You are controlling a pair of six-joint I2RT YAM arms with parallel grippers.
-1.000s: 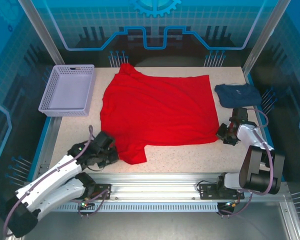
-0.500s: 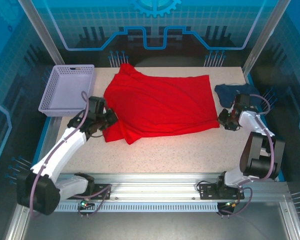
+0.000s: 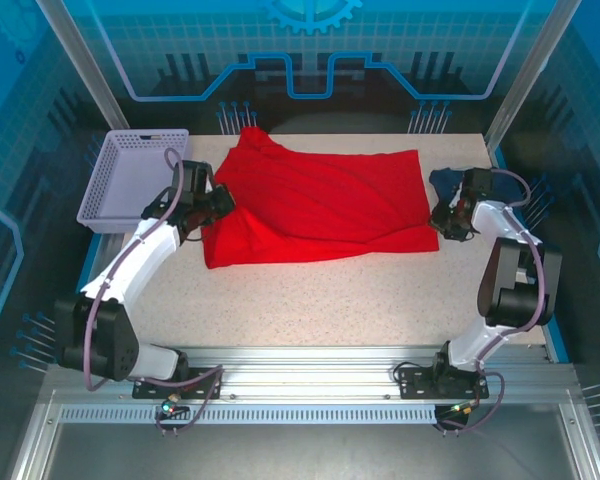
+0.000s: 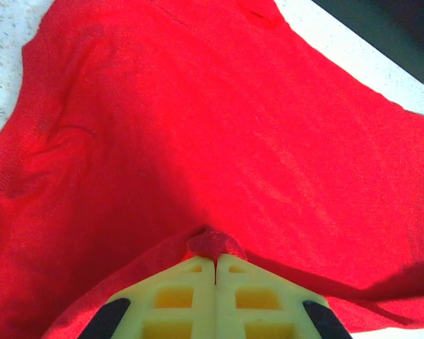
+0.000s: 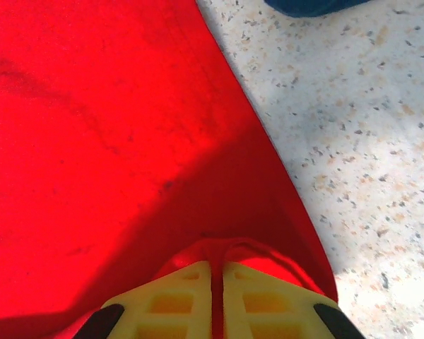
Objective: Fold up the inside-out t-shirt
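A: Left claw (image 4: pixel 215 258) clenched on a pinch of shirt (image 3: pixel 320 205); right claw (image 5: pixel 217 265) likewise, shut on the cloth's edge at the other side.

B: Shirt's place?

A: Far half of the table (image 3: pixel 330 300); doubled over itself, stretched between the two claws; navy garment (image 3: pixel 448 178) just beside the right one.

B: Advice for the fold?

A: My judgement: carry both ends at one height and one pace; cloth taut, no sag mid-span; lay edge on edge squarely; let go only once it rests flat; right side steers clear of the navy.
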